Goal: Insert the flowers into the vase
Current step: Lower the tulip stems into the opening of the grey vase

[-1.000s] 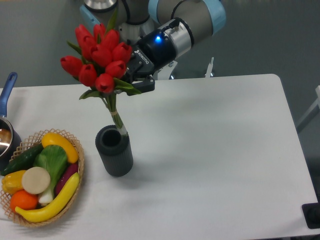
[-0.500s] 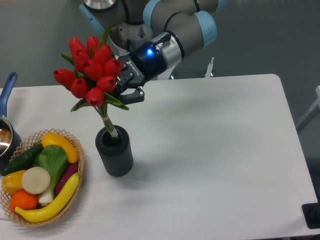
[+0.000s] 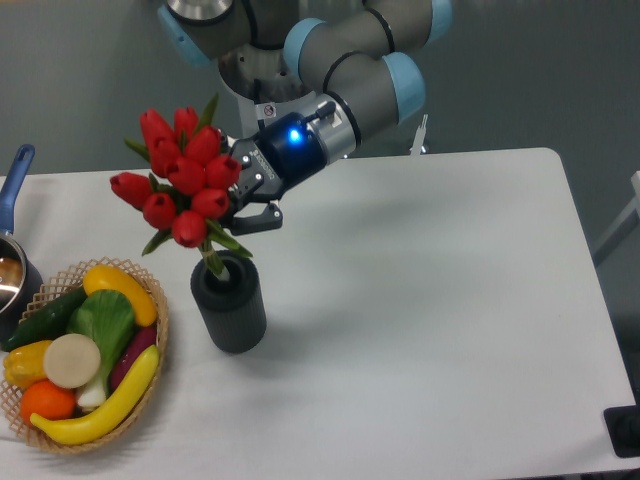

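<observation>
Claw (image 3: 243, 200) is clamped on the red tulip bunch (image 3: 182, 178) just under the buds, w/ the stems dipping into the mouth of the dark grey ribbed vase (image 3: 230, 303). Vase stands upright on the white bench (image 3: 430, 300), near a woven basket (image 3: 150, 300) of veg to its left.

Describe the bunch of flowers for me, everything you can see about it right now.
The flowers are a tight bunch of about ten red tulip buds with green leaves poking out around them and a short green stem below. They look artificial. The bunch stands roughly upright, leaning a little left, with its stem end inside the mouth of the dark ribbed vase. The buds sit above the rim and spread wider than the vase. The gripper is at the bunch's right side, just below the buds, apparently holding it; the contact itself is hidden.
</observation>
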You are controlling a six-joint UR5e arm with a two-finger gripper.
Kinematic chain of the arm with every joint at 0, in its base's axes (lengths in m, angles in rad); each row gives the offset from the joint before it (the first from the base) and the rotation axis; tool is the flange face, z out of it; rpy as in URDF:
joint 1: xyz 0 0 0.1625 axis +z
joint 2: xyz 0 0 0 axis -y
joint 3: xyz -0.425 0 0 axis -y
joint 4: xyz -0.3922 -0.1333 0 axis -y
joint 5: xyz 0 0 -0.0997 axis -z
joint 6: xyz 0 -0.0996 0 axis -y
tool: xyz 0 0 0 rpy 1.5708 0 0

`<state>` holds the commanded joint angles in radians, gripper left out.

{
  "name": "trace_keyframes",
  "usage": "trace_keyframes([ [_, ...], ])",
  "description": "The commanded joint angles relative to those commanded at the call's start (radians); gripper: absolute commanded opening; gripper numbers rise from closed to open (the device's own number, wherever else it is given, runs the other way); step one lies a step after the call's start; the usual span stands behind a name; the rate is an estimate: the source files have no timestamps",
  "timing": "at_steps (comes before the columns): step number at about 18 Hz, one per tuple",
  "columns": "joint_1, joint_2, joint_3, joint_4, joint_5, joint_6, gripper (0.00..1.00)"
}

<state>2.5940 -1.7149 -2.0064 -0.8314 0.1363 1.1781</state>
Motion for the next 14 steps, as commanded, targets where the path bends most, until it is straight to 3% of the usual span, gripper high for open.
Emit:
trace_keyframes([
  [14,-0.008,-0.074,-0.049,0.000,0.022,0.161,0.40],
])
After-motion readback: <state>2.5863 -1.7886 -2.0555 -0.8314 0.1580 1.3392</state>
